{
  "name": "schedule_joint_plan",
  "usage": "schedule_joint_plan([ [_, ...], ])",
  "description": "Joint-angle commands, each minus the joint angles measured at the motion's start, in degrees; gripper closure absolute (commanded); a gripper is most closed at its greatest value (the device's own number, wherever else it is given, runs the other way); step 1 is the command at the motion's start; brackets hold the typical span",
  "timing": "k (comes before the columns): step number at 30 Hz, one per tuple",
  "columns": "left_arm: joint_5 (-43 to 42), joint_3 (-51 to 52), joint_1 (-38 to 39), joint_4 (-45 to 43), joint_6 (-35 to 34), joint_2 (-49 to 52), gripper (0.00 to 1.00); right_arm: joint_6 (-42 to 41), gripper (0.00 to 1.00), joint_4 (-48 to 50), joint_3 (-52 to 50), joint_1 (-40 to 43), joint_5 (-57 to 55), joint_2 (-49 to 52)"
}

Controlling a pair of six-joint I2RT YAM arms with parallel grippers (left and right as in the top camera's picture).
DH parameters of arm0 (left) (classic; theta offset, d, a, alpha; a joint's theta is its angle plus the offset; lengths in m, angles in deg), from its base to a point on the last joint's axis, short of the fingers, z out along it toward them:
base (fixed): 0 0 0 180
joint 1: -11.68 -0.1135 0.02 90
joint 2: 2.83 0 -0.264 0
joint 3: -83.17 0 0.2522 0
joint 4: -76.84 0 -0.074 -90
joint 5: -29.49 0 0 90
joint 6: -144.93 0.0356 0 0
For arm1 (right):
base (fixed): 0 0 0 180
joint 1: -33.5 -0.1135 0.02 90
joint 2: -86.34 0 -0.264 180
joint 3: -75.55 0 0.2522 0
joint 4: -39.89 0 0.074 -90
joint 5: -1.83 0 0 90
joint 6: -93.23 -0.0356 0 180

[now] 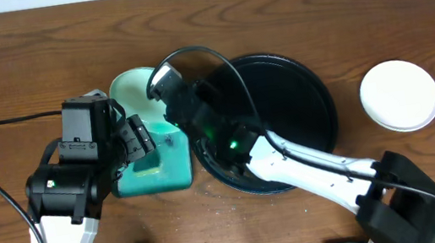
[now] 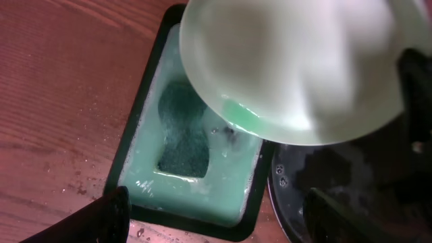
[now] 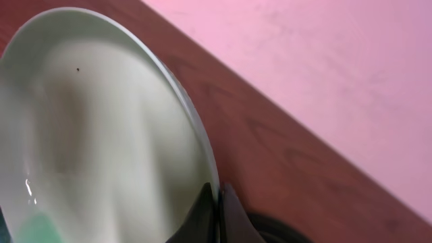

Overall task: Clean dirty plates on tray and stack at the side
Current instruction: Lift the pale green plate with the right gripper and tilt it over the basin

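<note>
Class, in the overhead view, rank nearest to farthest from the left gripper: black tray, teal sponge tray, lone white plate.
1. The teal sponge tray, under the left gripper.
2. The black tray, to its right.
3. The white plate, far right.
</note>
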Motion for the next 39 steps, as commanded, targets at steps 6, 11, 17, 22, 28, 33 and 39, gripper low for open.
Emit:
schedule_joint_plan([
  [6, 0.1, -1.3, -0.1, 0.3, 0.4, -0.1, 0.18, 5.5, 0.99, 0.8, 0.5, -2.1, -8.1, -7.6],
  [11, 0.2, -1.3, -0.1, 0.3, 0.4, -0.1, 0.18, 6.3, 0.99, 0.8, 0.5, -2.6, -8.5, -8.7],
  [17, 0.1, -1.3, -0.1, 0.3, 0.4, -0.1, 0.18, 8.1, 0.99, 0.9, 0.5, -3.3, -9.4, -8.7],
  [22, 0.1, -1.3, -0.1, 0.3, 0.4, -0.1, 0.18, 9.8, 0.99, 1.1, 0.5, -4.0, -9.4, -8.7],
  [28, 0.1, -1.3, -0.1, 0.3, 0.4, -0.1, 0.18, 9.8, 0.99, 1.6, 0.5, -4.2, -9.4, -8.7],
  [33, 0.2, -1.3, -0.1, 0.3, 0.4, -0.1, 0.18, 9.8, 0.99, 2.6, 0.5, -4.2, -11.5, -8.7],
  [39, 0.1, -1.3, -0.1, 0.3, 0.4, -0.1, 0.18, 10.5, 0.99, 3.9, 0.5, -4.2, -11.5, -8.7],
])
